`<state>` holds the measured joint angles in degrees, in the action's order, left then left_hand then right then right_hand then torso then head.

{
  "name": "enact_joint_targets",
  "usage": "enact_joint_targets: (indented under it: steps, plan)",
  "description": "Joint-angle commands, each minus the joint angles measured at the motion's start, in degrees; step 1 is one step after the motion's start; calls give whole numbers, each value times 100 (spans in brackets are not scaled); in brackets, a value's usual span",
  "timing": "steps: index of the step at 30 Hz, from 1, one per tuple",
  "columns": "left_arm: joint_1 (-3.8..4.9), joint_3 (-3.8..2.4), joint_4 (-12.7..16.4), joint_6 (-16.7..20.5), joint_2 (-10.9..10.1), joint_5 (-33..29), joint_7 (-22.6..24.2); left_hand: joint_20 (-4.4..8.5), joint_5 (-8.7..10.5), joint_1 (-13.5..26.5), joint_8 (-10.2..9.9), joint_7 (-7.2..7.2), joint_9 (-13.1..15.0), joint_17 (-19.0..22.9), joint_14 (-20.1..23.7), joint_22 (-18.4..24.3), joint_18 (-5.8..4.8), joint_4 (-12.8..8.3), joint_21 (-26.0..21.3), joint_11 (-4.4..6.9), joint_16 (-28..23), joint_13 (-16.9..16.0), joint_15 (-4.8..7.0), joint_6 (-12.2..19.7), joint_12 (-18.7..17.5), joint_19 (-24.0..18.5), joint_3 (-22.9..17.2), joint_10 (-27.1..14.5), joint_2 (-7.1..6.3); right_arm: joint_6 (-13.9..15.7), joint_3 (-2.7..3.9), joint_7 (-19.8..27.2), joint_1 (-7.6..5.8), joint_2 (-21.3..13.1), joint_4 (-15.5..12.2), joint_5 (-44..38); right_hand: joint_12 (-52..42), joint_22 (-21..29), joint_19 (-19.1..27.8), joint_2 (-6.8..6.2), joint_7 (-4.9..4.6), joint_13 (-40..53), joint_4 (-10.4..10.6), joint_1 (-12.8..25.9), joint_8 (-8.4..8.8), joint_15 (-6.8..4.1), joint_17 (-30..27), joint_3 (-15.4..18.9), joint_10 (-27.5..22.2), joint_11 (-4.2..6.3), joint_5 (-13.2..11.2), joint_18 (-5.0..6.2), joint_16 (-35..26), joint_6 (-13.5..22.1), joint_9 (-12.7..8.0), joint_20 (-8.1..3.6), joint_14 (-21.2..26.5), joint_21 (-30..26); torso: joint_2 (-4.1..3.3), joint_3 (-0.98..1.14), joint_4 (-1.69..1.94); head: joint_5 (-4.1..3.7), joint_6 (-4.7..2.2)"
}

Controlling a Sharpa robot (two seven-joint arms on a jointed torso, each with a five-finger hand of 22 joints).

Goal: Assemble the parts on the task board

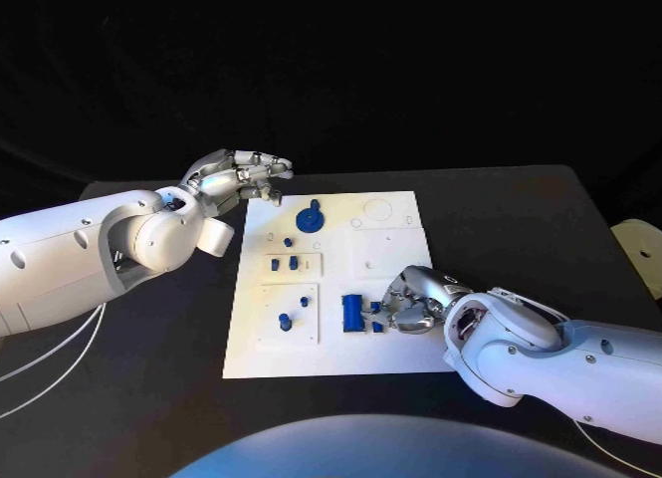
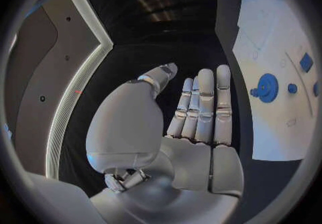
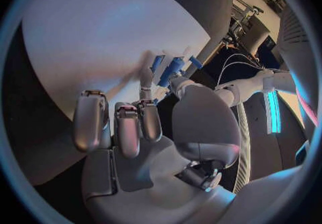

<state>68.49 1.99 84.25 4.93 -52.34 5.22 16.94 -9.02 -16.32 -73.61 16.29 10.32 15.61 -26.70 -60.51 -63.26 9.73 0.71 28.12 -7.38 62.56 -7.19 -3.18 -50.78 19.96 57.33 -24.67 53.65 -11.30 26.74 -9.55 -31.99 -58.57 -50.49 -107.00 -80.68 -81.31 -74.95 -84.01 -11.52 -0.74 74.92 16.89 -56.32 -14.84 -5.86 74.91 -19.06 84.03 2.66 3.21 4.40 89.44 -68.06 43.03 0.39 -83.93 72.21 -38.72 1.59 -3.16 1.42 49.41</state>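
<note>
The white task board [image 1: 395, 349] lies in the middle of the black table. A blue gear [image 1: 311, 216] [image 2: 267, 87] stands near its far edge, and small blue parts [image 1: 285, 264] sit in the left column. My right hand [image 1: 410, 299] hovers over the board's near right part, beside a blue bar [image 1: 353, 313]. Its thumb and a fingertip [image 3: 144, 76] are closed above a small blue part [image 3: 172, 69] while the other fingers curl in. My left hand [image 1: 242, 177] hovers over the board's far left corner, fingers [image 2: 204, 106] together and partly curled, holding nothing.
A blue peg [image 1: 285, 322] stands in the near left panel of the board, and a small blue square [image 2: 306, 62] lies nearer than the gear. Bare black table [image 1: 532, 229] surrounds the board. A pale object [image 1: 646, 249] sits at the right table edge.
</note>
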Motion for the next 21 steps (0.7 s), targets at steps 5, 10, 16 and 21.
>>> enact_joint_targets:
  steps: [5, 10, 16, 21]
  plan:
    - [4, -4, 8, -68, 5, -32, 17, -24, -15, -2, 20, 4, -6, 7, 49, 7, 65, 2, -36, -5, 26, 0, -5, 35, 20, 17, 46, -41, 62, -80, -5, 9, 10, -49, -16, -93, -1, -1054, -157, 50, 0, 997, -15, -170, 42, -41, 1446, 80, 309, 46, 9, -100, 36, -44, -5, -26, -595, -11, 0, 3, 0, -3, 1]
    - [3, -4, 6, -64, 2, -32, 18, -24, -15, -2, 20, 4, -6, 7, 49, 7, 65, 2, -36, -5, 26, 0, -5, 35, 20, 17, 46, -41, 62, -93, -5, 38, 10, -139, -56, -105, 13, -1051, -153, 15, -1, 997, -26, -515, 69, -42, 1445, 75, 307, 46, -1, -98, 36, -34, -12, -27, -594, -24, 2, 4, -2, -4, -15]
    - [3, -4, -10, -65, 4, -32, 26, -24, -15, -2, 20, 4, -6, 7, 49, 7, 65, 2, -36, -5, 26, 0, -5, 35, 20, 17, 46, -41, 62, 92, -4, 227, -5, -288, -136, -73, 166, -1028, -127, -24, -19, 913, -30, -676, 104, -32, 1404, 75, 254, 32, 10, -82, 23, 15, -20, -21, -586, -116, 14, 4, -8, -11, -30]
    - [2, -3, -37, -65, 21, -35, 37, -25, -19, -4, 22, 3, -6, 14, 56, 14, 65, 3, -39, -5, 28, -1, -6, 36, 31, 16, 50, -49, 64, 167, -2, 515, -74, -342, -197, -41, 188, -1013, -107, -123, -24, 905, -51, -977, 115, -24, 1376, 102, 244, 26, 9, -71, 13, 37, 0, -10, -580, -178, 22, -4, -9, -36, -66]
